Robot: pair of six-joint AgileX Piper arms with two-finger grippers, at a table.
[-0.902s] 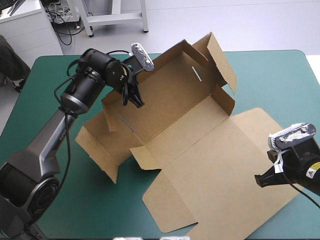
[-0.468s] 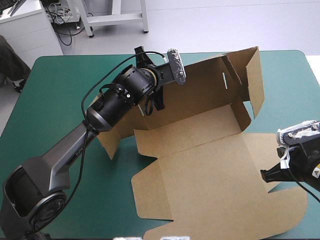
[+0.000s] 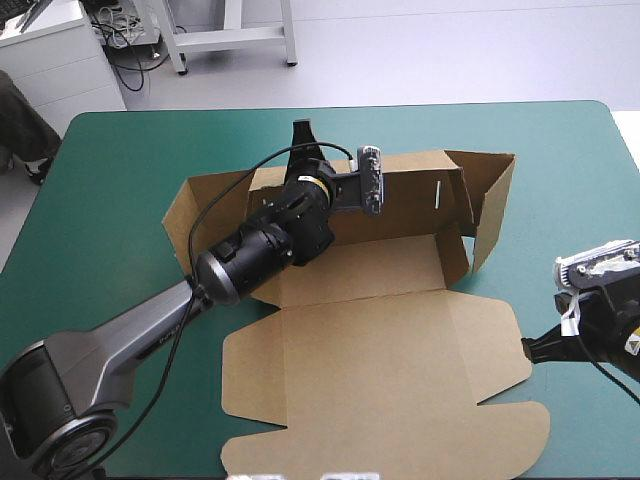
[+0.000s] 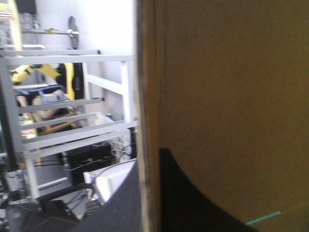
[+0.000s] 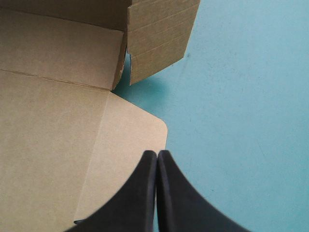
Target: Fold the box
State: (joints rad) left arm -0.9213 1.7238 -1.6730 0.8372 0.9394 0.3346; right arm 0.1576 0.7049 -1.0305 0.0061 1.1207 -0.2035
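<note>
My left gripper point(image 4: 148, 193) pinches the box point(image 3: 380, 340) by its rear wall point(image 3: 410, 195). My right gripper point(image 5: 156, 157), pressed together, is over its lid flap point(image 5: 130, 140). Risk: unless something anchors it, the box may slide or buckle.

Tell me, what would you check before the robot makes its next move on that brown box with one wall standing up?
1. Left end effector clamped on the back wall of the box: ok, a finger on each side of the board.
2. Back wall upright: ok.
3. Right side flap tucked in: not ok, it stands swung outward.
4. Lid flat on the table: ok.
5. Right end effector pressing the lid down: cannot tell; it is shut, with its tips over the lid's rounded corner.
</note>
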